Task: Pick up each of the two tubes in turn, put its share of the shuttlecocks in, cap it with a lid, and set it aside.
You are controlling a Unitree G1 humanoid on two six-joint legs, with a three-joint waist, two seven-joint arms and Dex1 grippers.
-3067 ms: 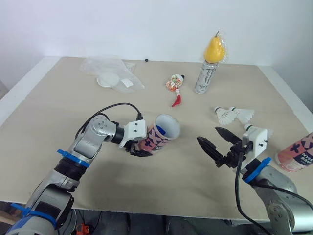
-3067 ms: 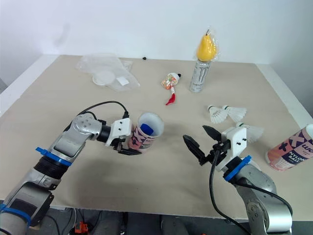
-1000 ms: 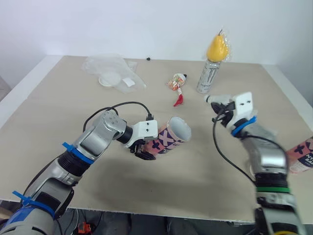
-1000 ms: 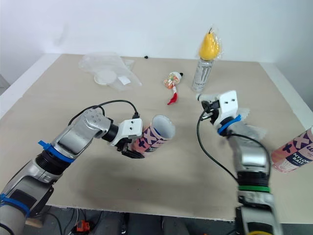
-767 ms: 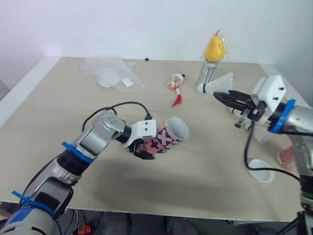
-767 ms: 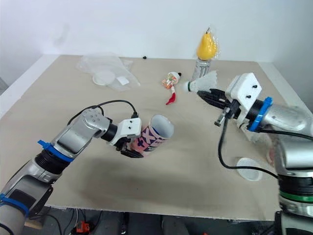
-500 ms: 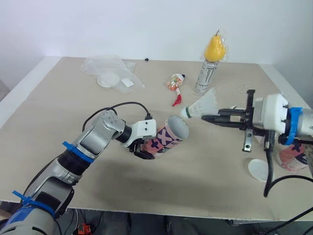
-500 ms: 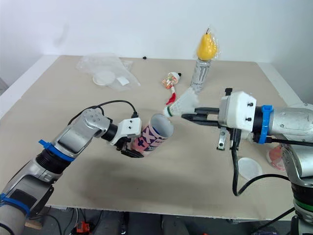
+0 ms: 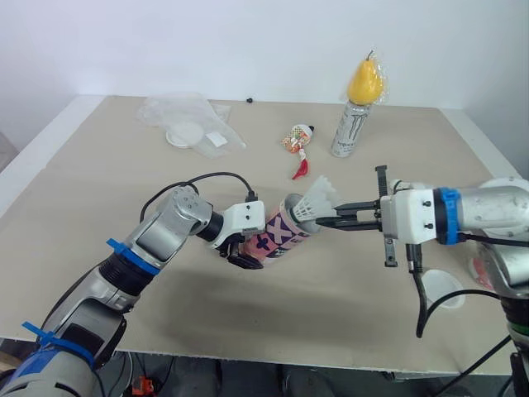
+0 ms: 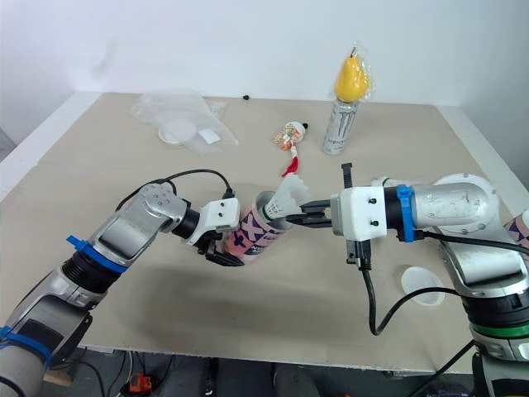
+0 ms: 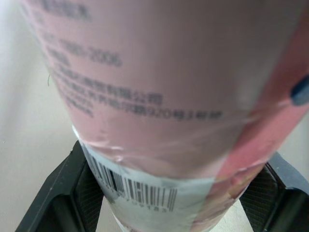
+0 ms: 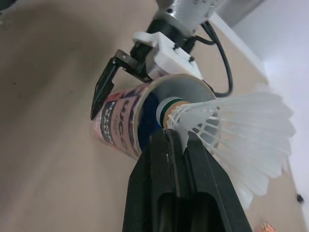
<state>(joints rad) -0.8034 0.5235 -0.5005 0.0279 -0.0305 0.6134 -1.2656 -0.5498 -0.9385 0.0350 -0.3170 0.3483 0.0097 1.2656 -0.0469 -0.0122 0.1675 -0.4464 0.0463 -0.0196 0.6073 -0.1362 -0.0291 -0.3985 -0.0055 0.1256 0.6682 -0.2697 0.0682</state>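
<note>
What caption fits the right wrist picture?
Right gripper holds a white shuttlecock, cork first, at the open mouth of the pink tube.

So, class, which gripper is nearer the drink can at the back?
Right. The right gripper, pinching a shuttlecock, sits in front of the can; the left gripper, holding the tube, is farther left.

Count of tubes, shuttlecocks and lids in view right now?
Tubes: 2 (held tube in left gripper; second tube at the right edge, mostly hidden)
Shuttlecocks: 2 (shuttlecock in right gripper; second shuttlecock on the table, partly hidden)
Lids: 2 (bagged lid inside plastic bag; loose lid)
Total: 6
</note>
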